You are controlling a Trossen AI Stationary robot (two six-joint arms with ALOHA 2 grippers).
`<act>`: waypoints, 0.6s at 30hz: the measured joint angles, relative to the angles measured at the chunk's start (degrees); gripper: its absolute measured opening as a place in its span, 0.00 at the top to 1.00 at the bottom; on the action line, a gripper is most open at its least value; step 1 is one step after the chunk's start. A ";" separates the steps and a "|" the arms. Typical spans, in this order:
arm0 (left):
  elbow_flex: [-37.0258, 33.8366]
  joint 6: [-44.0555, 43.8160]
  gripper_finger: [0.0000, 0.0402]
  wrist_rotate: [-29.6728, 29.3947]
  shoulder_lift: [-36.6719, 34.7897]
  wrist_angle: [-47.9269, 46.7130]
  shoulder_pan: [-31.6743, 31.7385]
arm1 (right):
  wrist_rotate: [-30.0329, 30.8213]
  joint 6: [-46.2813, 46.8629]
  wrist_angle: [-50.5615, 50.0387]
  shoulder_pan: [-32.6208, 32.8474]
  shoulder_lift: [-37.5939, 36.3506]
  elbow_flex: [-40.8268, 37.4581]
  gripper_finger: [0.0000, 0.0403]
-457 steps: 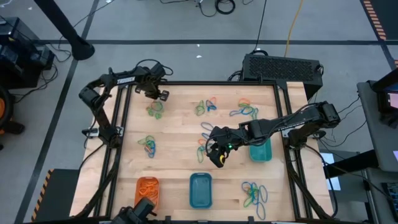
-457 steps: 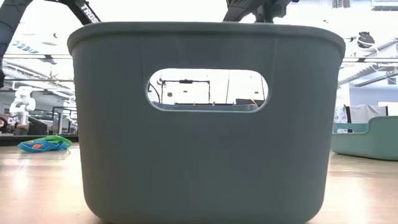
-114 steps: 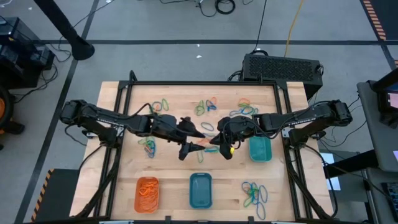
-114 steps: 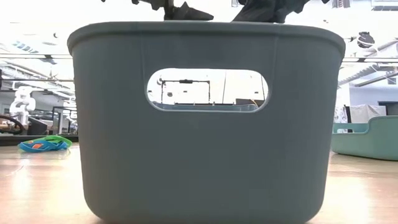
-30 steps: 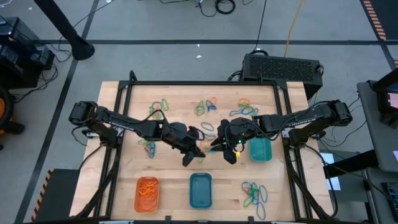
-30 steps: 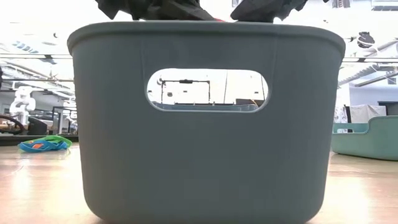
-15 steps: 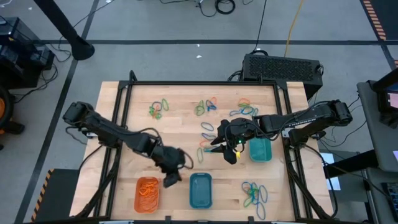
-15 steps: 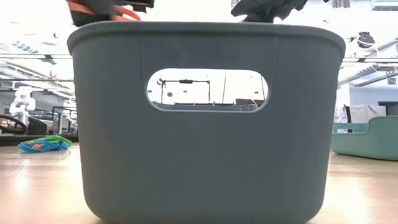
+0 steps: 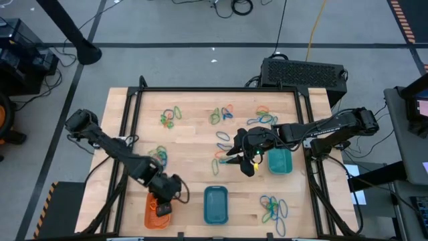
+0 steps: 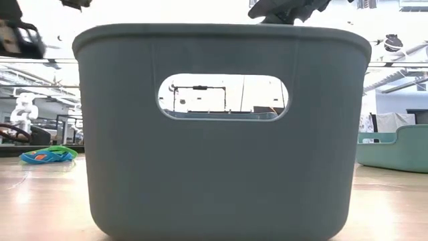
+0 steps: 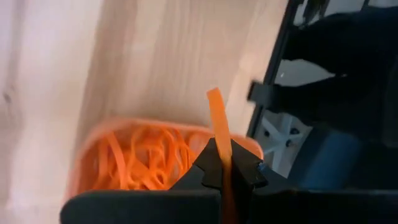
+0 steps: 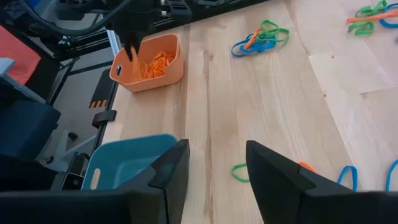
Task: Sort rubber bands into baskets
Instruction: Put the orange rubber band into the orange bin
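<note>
- Step in hand, by the look of it: delivery of one orange rubber band (image 11: 217, 127) to the orange basket (image 9: 153, 207), which sits at the counter's (image 9: 194, 140) near left corner.
- Left gripper (image 9: 162, 209) poised directly over the orange basket, clenched on the orange rubber band, which sticks up as a strip from between the closed fingertips in the left wrist view.
- Orange basket already stocked with a tangle of orange bands, visible just beyond the left gripper.
- Next move probably a release: fingers parted while above the basket's walls, so the band drops inside rather than onto the counter beside it.
- Left arm stretched diagonally from its base beyond the basket's far left, elbow bent, wrist tipped down toward the basket.
- Blue basket (image 9: 215, 204) just right of the orange basket; teal-green basket (image 9: 280, 162) well to the right and farther back.
- Right gripper (image 9: 239, 159) hovering mid-counter, well right of the orange basket, released and empty, fingers spread above loose bands.
- Right arm reaching in low from the right edge, passing above the teal-green basket.
- Loose rubber bands (image 9: 269, 209) in mixed clusters across the counter, unsorted, all to the right of or behind the orange basket.
</note>
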 joint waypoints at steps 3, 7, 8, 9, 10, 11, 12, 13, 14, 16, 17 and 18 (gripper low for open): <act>0.00 -2.64 1.00 -0.02 0.00 -1.86 -2.44 | 0.12 -0.74 0.00 0.00 0.00 0.00 0.63; -0.02 -6.38 1.00 0.03 0.00 -3.59 -4.72 | 2.76 -1.50 -0.02 -0.04 0.00 0.00 0.63; -0.01 -7.44 1.00 0.02 0.00 -3.84 -5.24 | 2.85 -1.70 -0.01 -0.14 0.01 0.00 0.63; -0.02 -8.35 1.00 0.02 0.00 -3.88 -5.67 | 2.89 -2.01 -0.01 -0.32 0.02 0.00 0.63; -0.02 -8.90 1.00 0.03 0.02 -3.81 -6.14 | 2.90 -2.29 -0.02 -0.35 0.02 0.00 0.63; -0.02 -8.98 1.00 0.04 0.02 -3.71 -6.52 | 2.96 -2.56 -0.02 -0.39 0.02 0.00 0.63; -0.02 -8.98 1.00 0.10 0.02 -3.61 -6.90 | 3.02 -2.83 -0.02 -0.42 0.02 0.00 0.63; -0.02 -8.98 1.00 0.17 0.02 -3.62 -7.21 | 3.02 -3.09 -0.02 -0.42 0.02 0.00 0.63; -0.02 -8.96 1.00 0.21 0.02 -3.64 -7.51 | 3.04 -3.23 -0.02 -0.42 0.02 0.00 0.63; -0.02 -8.91 0.98 0.20 0.02 -3.54 -8.11 | 3.04 -3.26 -0.02 -0.42 0.02 0.00 0.63; -0.02 -8.71 0.98 0.17 0.02 -3.52 -8.39 | 3.02 -3.26 -0.02 -0.42 0.02 0.00 0.63; -0.02 -8.26 0.97 0.17 0.02 -3.52 -8.72 | 3.02 -3.26 -0.02 -0.42 0.02 0.00 0.63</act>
